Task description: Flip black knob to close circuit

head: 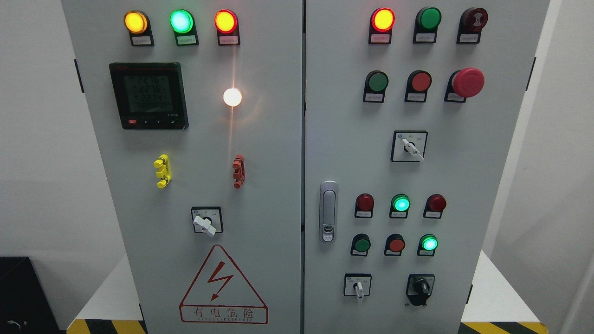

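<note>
Facing the camera is a grey electrical cabinet (269, 185) with two doors. No robot hand or arm shows anywhere in the head view, so whether either hand is released or clenched cannot be told.

On the left door, three lit lamps run along the top: a yellow lamp (135, 22), a green lamp (181, 21) and a red lamp (225, 21). Below the first two sits a black digital meter (148, 95) with faint figures on its screen, and right of it a bright white lamp (232, 97) glows. Lower down are a yellow clip (162, 171) and a red clip (238, 171), then a white-handled selector switch (206, 222) tilted to the lower right. Under it is a red triangular warning sign (223, 287) with a lightning bolt.

Near the inner edge of the right door is a metal door handle (328, 211). At the top of that door are a lit red lamp (383, 19), a dark green lamp (429, 18) and a red buzzer (474, 19). The next row ends in a red mushroom emergency button (468, 82). Below is another white selector switch (409, 147), then two rows of small lamps and buttons, two of them glowing green.

Along the bottom row, a small white-handled switch (358, 286) sits left of the black knob (421, 288), which is at the lower right of the right door, untouched.
</note>
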### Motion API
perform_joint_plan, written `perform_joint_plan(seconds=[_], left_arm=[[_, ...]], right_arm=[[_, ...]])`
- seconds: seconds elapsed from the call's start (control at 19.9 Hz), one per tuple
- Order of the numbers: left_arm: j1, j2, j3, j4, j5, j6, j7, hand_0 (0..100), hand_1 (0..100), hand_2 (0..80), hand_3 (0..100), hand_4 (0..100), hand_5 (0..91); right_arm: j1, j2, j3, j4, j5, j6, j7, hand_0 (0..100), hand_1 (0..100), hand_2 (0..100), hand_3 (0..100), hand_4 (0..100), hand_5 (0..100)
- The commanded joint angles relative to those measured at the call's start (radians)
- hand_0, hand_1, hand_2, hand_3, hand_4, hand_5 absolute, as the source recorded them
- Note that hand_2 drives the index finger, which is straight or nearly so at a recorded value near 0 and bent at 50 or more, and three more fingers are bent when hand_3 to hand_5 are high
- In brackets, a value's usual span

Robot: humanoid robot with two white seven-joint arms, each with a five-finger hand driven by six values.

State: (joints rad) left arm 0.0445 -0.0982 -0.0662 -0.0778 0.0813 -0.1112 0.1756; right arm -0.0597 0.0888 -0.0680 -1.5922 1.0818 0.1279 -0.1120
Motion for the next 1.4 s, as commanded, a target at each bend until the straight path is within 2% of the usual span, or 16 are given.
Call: perform_joint_plan(seconds=[0.0, 0.2, 0.35, 1.05, 1.2, 1.35], left_arm=[[0.0, 0.0, 0.0, 0.001, 0.0, -0.001, -0.001, 12, 56, 0.0, 0, 0, 0.0], [0.0, 0.0, 0.0, 0.001, 0.0, -0.001, -0.001, 12, 56, 0.0, 0, 0, 0.0], [0.0, 0.0, 0.0, 0.0, 0.0, -0.001, -0.001, 12, 56, 0.0, 0, 0, 0.0], [0.0, 0.0, 0.0, 0.0, 0.0, -0.001, -0.001, 12, 56, 0.0, 0, 0, 0.0], [0.0, 0.0, 0.0, 0.0, 0.0, -0.001, -0.001, 12, 56, 0.0, 0, 0, 0.0], [0.0, 0.0, -0.001, 0.0, 0.0, -0.001, -0.001, 12, 56, 0.0, 0, 0, 0.0]], right_arm=[[-0.038, -0.004, -0.026, -0.029, 0.012, 0.018, 0.008, 0, 1, 93, 100, 98, 96], [-0.061, -0.004, -0.019, -0.025, 0.035, 0.03, 0.009, 0, 1, 93, 100, 98, 97], [-0.068, -0.003, -0.019, -0.028, 0.036, 0.033, 0.037, 0, 1, 93, 100, 98, 97], [-0.111, -0.007, -0.015, -0.022, 0.055, 0.053, 0.046, 0, 2, 93, 100, 98, 97], [-0.111, -0.007, -0.013, -0.022, 0.056, 0.07, 0.063, 0, 2, 93, 100, 98, 97], [-0.111, -0.02, -0.01, -0.023, 0.056, 0.075, 0.063, 0, 2, 93, 100, 98, 97]])
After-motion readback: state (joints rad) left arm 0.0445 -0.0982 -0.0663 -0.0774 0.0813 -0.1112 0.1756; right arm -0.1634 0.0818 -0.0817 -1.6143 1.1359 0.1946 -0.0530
